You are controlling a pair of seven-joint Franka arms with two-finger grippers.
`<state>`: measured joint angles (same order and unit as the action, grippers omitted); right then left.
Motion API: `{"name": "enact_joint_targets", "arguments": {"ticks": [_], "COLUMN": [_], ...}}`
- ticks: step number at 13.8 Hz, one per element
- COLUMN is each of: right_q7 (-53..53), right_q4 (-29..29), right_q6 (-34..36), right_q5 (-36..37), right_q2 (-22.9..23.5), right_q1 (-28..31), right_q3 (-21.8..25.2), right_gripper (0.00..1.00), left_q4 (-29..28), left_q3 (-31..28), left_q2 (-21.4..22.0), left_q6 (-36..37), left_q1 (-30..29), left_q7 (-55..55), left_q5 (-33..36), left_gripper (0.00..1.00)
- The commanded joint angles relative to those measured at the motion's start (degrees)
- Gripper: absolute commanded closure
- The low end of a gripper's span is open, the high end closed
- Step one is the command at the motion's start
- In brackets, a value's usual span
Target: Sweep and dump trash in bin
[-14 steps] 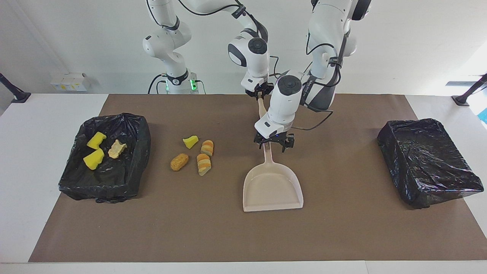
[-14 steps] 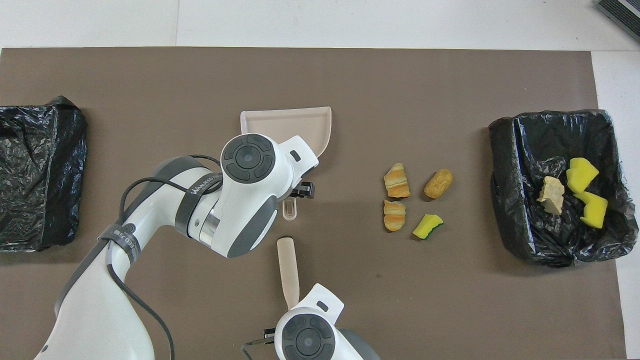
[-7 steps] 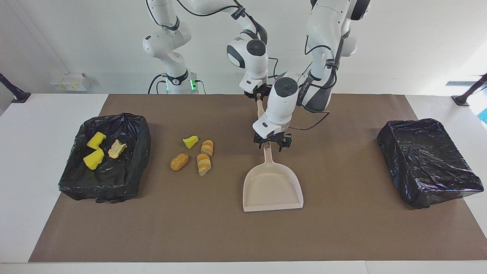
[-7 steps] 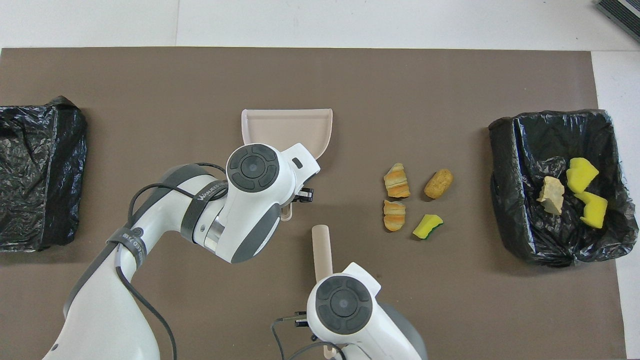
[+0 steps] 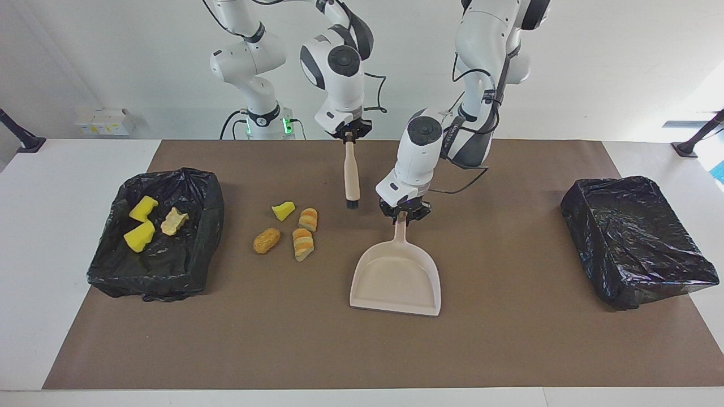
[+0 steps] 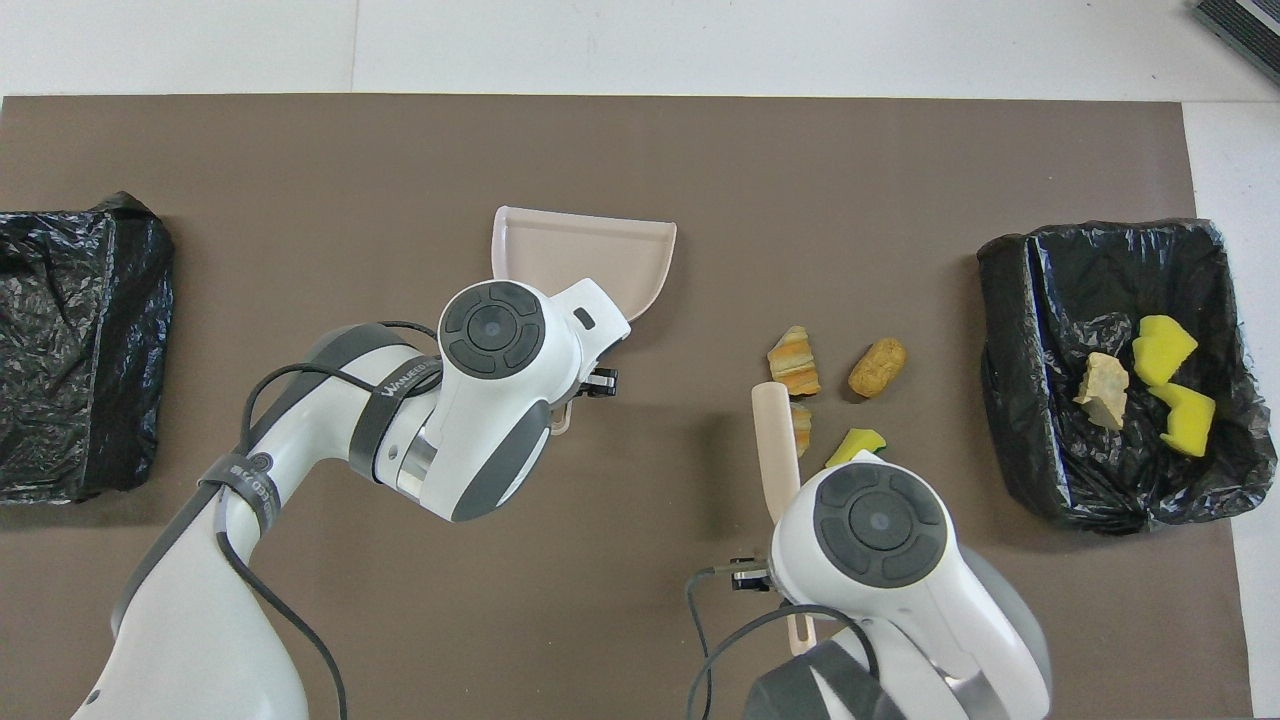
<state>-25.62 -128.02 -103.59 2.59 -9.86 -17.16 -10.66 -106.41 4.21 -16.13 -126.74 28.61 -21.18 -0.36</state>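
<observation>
1. The left gripper (image 5: 403,215) is clamped on the handle of the beige dustpan (image 5: 396,280), at the upper end of that handle. The pan's open lip points away from the robots and sits slightly askew on the brown mat (image 5: 509,339).
2. The right gripper (image 5: 350,134) grips the handle of a wooden-handled brush (image 5: 352,176), fingertips closed on it. The brush is held nearly level, bristle end away from the robots, over the mat just beside the loose trash and the dustpan handle.
3. Loose trash on the mat, toward the right arm's end from the dustpan: one yellow wedge (image 5: 283,211), two striped bread slices (image 5: 305,232) and one brown lump (image 5: 266,240). The lump and one slice lie farther from the robots than the wedge.
4. The filled bin (image 5: 186,265), lined with black plastic, stands at the right arm's end of the table. It holds two yellow wedges (image 5: 140,224) and one pale flaky piece (image 5: 173,221).
5. A second black-lined bin (image 5: 639,249) stands at the left arm's end.
6. Writing: a grey band on the left arm's forearm carries white lettering (image 6: 405,381); it begins "WANJEED", the remainder cannot be read.
</observation>
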Motion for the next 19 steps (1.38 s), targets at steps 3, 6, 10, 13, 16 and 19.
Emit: {"name": "enact_joint_targets", "arguments": {"ticks": [3,6,10,13,16,19], "right_q7": [15.2,17.2,14.6,15.4,14.3,10.3], "right_q4": [1.5,2.3,2.3,2.4,3.2,7.9], "right_q6": [-4.3,-6.0,-7.2,-7.6,-8.1,-6.3], "right_q5": [14.7,22.4,18.3,7.4,-1.7,-5.8], "right_q2": [3.8,8.0,11.9,12.3,14.9,17.0], "right_q1": [11.6,15.1,14.8,13.9,8.2,5.8], "right_q3": [-0.8,-0.8,-1.2,-1.3,-1.2,-1.4], "right_gripper": [1.0,1.0,1.0,1.0,1.0,1.0], "left_q4": [-0.4,0.1,0.3,-0.3,-1.9,-4.2], "left_q3": [-0.1,-0.1,-0.1,-0.3,-0.2,-0.1], "left_q2": [3.0,5.5,6.6,7.3,8.4,9.2], "left_q6": [2.2,6.9,14.0,14.8,15.0,14.0], "left_q1": [-4.3,-7.0,-8.4,-8.2,-6.8,-3.4], "left_q7": [18.4,27.5,46.4,62.0,71.7,72.2], "left_q5": [1.1,1.1,1.1,2.9,6.2,8.7], "left_gripper": [1.0,1.0,1.0,1.0,1.0,1.0]}}
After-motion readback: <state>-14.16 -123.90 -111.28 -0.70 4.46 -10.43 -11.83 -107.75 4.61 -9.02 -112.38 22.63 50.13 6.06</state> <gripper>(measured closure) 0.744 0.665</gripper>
